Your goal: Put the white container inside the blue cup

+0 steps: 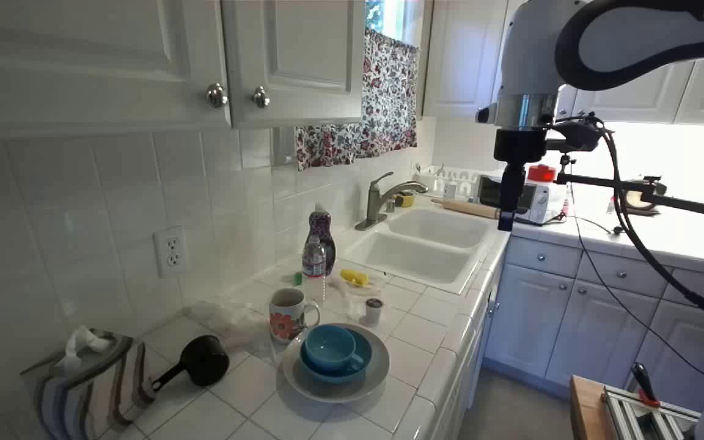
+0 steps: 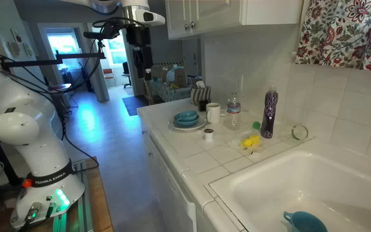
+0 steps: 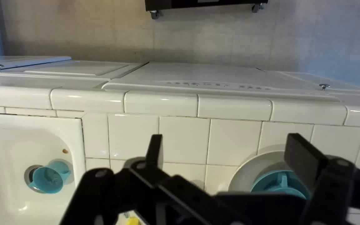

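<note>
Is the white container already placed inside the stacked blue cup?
No, the white container stands on the tiled counter, apart from the stacked blue cup.

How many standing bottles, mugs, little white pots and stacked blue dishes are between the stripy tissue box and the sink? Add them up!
Standing bottles: 2 (water bottle, purple bottle)
Mug: 1
Little white pot: 1
Stacked blue dishes: 2 (upper dish, lower dish)
Total: 6

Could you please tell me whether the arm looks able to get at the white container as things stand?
Probably yes: the container stands upright on the counter, apart from the plate and mug, with nothing over it, and the jaws are open and empty.
</note>
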